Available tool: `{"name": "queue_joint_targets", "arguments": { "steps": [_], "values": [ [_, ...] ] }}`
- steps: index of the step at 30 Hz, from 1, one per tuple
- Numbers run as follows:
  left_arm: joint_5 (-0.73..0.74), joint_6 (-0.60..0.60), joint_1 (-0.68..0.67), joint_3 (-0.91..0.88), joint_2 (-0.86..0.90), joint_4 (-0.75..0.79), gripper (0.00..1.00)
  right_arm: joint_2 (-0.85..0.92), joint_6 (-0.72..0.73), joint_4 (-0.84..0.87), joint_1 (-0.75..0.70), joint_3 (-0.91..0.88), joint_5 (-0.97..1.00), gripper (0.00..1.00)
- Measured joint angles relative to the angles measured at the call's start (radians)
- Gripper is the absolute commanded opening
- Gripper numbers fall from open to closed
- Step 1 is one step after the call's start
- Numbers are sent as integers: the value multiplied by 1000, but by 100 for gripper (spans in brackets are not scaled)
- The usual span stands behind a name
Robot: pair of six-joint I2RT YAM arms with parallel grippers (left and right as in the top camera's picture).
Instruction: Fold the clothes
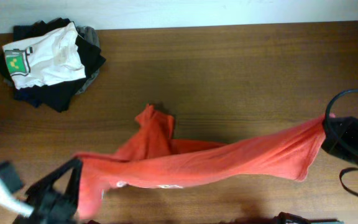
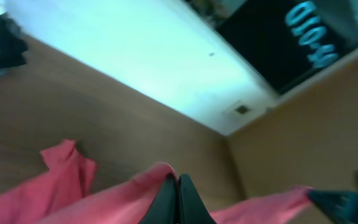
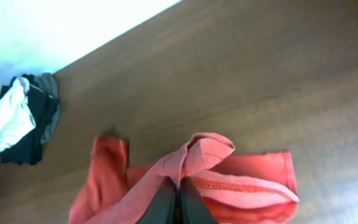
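Red-orange T-shirt (image 1: 191, 158) is hanging stretched between left claw (image 1: 74, 169) and right claw (image 1: 327, 127), both apparently pinching cloth; spreading is calling for lowering it flat onto the tabletop (image 1: 241, 74).

In the left wrist view, at the upper right of the frame, a dark panel (image 2: 278, 46) bears pale blue characters (image 2: 311, 30). They are tilted and blurred: they look like rounded digits, something like "010", but no sure reading can be given.

In the overhead view, the red-orange T-shirt (image 1: 229, 158) shows scraps of white lettering (image 1: 143, 185) along its lower edge, left of centre. No letter can be made out.

At the upper left, the white T-shirt (image 1: 48, 56) carries a green-yellow print (image 1: 14, 61), too small to tell whether it holds words. Nothing legible shows in the right wrist view.
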Motion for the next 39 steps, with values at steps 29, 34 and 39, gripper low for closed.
{"name": "queue_joint_targets", "arguments": {
  "steps": [29,34,39],
  "values": [
    [78,417,271,167,946,622,1,496,65,573,-3,206,-155,4],
    [290,465,458,552,1036,598,2,586,80,488,-74,597,-184,4],
    [389,540,487,731,990,447,1,553,48,342,-174,750,-197,4]
  ]
}}
